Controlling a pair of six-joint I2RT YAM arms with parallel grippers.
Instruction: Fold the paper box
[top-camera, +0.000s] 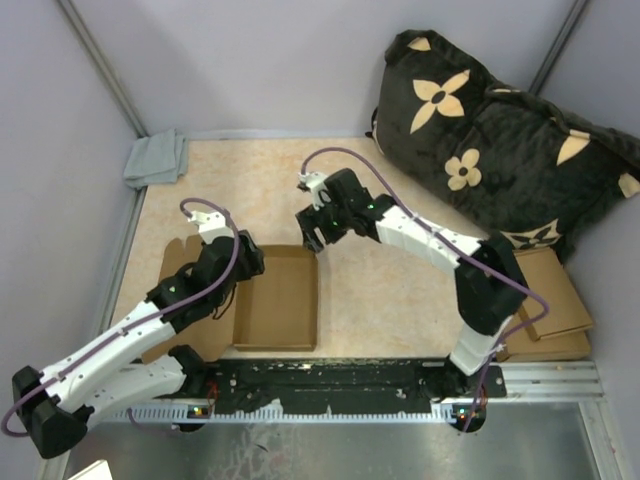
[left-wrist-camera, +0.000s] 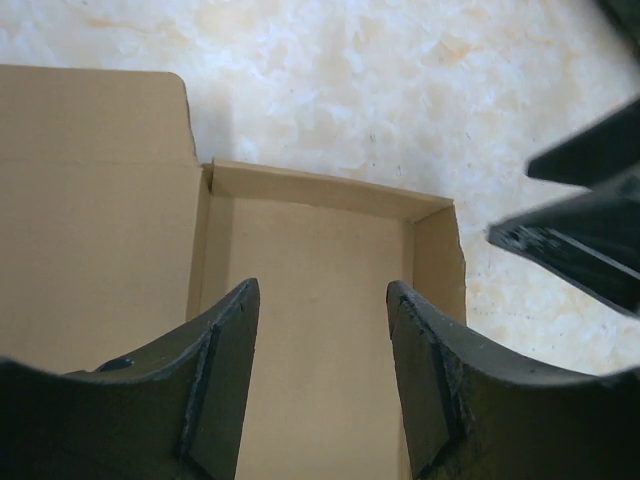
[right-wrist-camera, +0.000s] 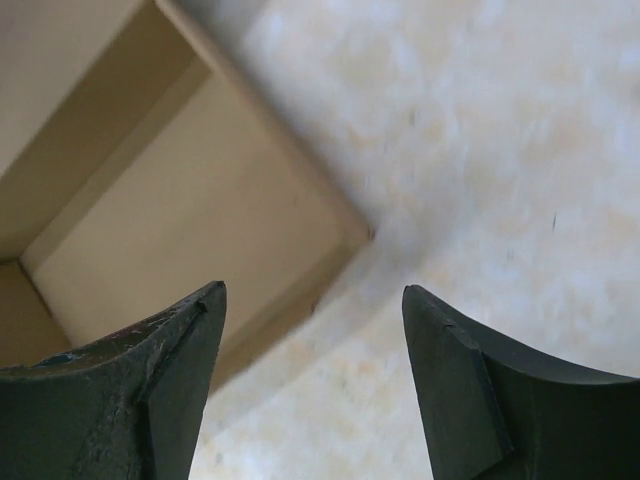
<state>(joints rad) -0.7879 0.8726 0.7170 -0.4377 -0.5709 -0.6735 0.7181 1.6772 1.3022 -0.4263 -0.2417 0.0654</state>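
The paper box (top-camera: 280, 300) lies on the table as a shallow brown tray with its walls raised. Its lid flap (top-camera: 178, 262) lies flat to the left. My left gripper (top-camera: 250, 262) hovers over the tray's left far part, open and empty. In the left wrist view its fingers (left-wrist-camera: 322, 290) frame the tray floor (left-wrist-camera: 320, 240) and far wall. My right gripper (top-camera: 310, 232) hangs just beyond the tray's far right corner, open with nothing in it. The right wrist view has that corner (right-wrist-camera: 200, 200) near the middle and bare table under the gripper (right-wrist-camera: 312, 292).
A black pillow with tan flowers (top-camera: 500, 140) fills the back right. A pile of flat cardboard sheets (top-camera: 550, 300) lies at the right edge. A grey cloth (top-camera: 157, 158) sits in the back left corner. A black rail (top-camera: 330, 375) runs along the near edge.
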